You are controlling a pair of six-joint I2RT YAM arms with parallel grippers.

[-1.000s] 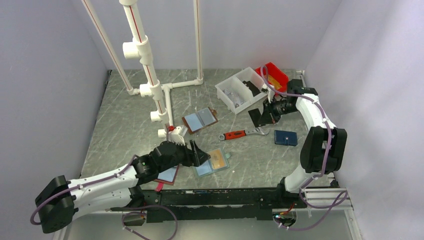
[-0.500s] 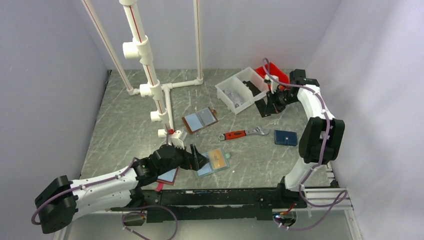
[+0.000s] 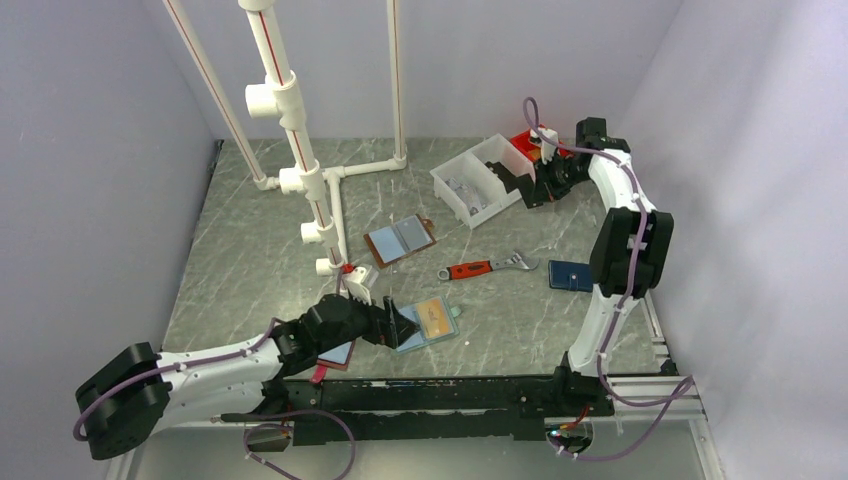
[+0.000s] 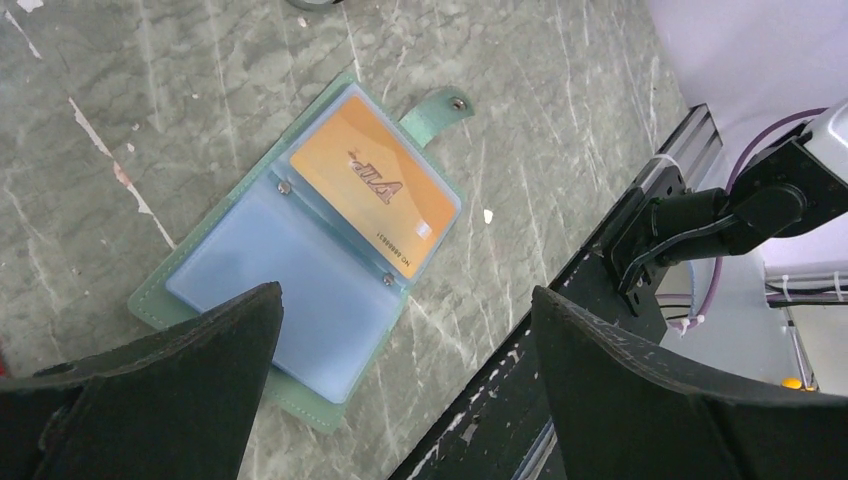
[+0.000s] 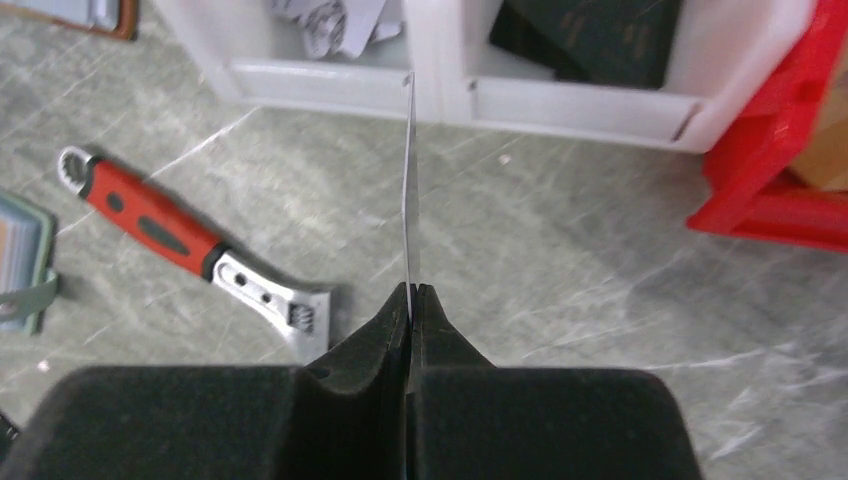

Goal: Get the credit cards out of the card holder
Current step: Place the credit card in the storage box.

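The mint-green card holder (image 4: 300, 300) lies open on the table, also seen in the top view (image 3: 432, 322). A tan-orange credit card (image 4: 375, 195) sits in its far panel; the near blue-grey panel looks empty. My left gripper (image 4: 407, 293) is open and empty, hovering just over the holder's near edge; in the top view (image 3: 397, 322) it is at the holder's left side. My right gripper (image 5: 410, 290) is shut on a thin credit card (image 5: 408, 180) seen edge-on. In the top view that card (image 3: 520, 185) looks dark and my right gripper (image 3: 538, 190) holds it beside the white bin (image 3: 452, 172).
The white bin (image 5: 440, 95) has two compartments; one holds a dark card (image 5: 590, 30). A red bin (image 5: 790, 150) stands beside it. A red-handled wrench (image 3: 485, 268), a brown-edged folder (image 3: 400, 238), a dark blue wallet (image 3: 570, 275), a maroon-edged folder (image 3: 335, 352) and a PVC pipe frame (image 3: 300, 150) are there.
My right gripper has carried the dark card back, to the right end of the white bin. My left gripper has edged closer to the holder.
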